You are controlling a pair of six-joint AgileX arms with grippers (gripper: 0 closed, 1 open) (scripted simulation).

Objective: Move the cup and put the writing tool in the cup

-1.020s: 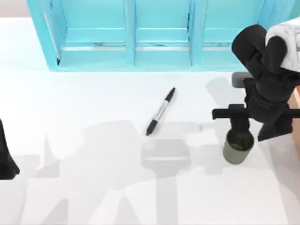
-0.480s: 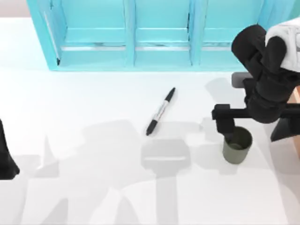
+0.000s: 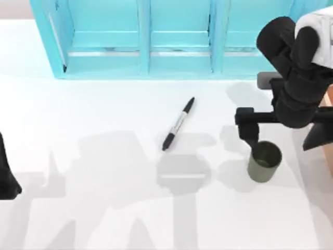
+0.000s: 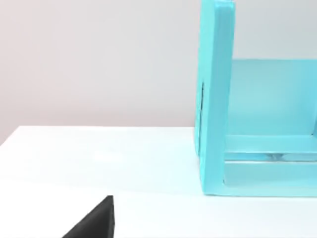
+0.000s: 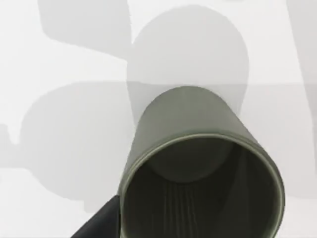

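Observation:
The cup [image 3: 264,161] is a small dark olive-green cylinder standing upright at the table's right side. The right wrist view looks into its open mouth [image 5: 198,168]. My right gripper [image 3: 282,138] hangs over it, just behind, open wide. One finger [image 3: 248,131] is by the cup's back left rim, the other toward the right edge. The writing tool [image 3: 178,124], a slim marker with black ends and a pale barrel, lies slantwise at mid table, well left of the cup. My left gripper [image 3: 8,174] is parked at the left edge.
A turquoise shelf unit [image 3: 140,36] runs along the back of the table, and its end panel [image 4: 216,99] appears in the left wrist view. A brown object [image 3: 328,112] sits at the right edge, behind my right arm.
My right gripper's fingers have spread apart from the cup's rim and drawn slightly back. The cup stays standing at nearly the same spot. The marker has not moved.

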